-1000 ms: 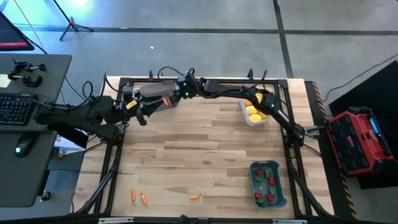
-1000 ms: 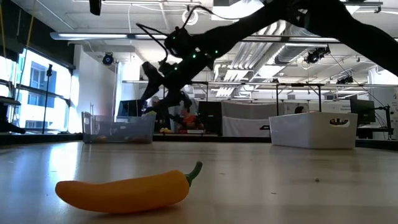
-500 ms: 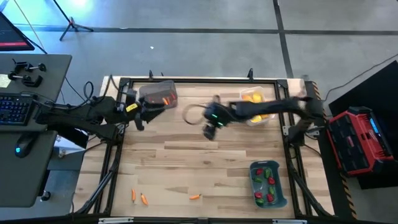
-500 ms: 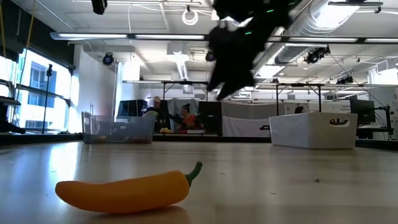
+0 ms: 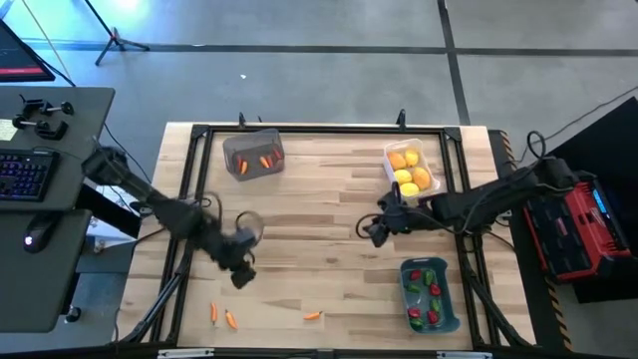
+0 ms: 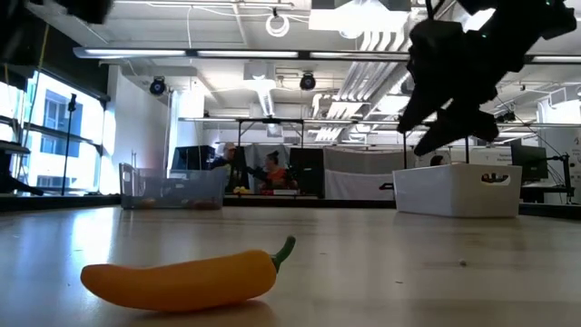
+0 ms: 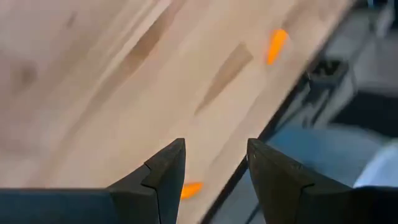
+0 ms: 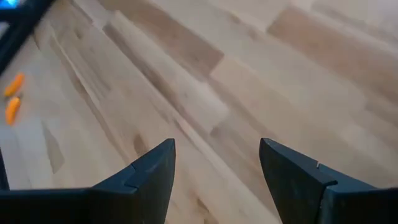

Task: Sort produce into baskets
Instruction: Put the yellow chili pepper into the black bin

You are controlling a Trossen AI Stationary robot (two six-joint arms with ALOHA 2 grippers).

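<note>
Three small orange chili peppers lie on their sides near the table's near edge: two (image 5: 213, 311) (image 5: 231, 320) at the left and one (image 5: 313, 315) in the middle, which shows close up in the low view (image 6: 182, 277). The smoky grey basket (image 5: 253, 155) holds chili peppers, the white basket (image 5: 410, 170) holds yellow fruits, and the blue-grey basket (image 5: 429, 294) holds red and green peppers. My left gripper (image 5: 242, 277) hangs open and empty above the table, just far of the two left chili peppers. My right gripper (image 5: 369, 232) is open and empty over the table's middle right.
A black metal frame (image 5: 319, 130) runs along the table's edges. A desk with a keyboard (image 5: 25, 175) stands beyond the left edge and a red case (image 5: 573, 224) beyond the right edge. Bare wood lies between the baskets.
My right gripper has drawn back from the smoky grey basket at the far left, going toward the table's right and near side to the middle right. My left gripper has gone from beside that basket toward the near edge, to above the two left chili peppers.
</note>
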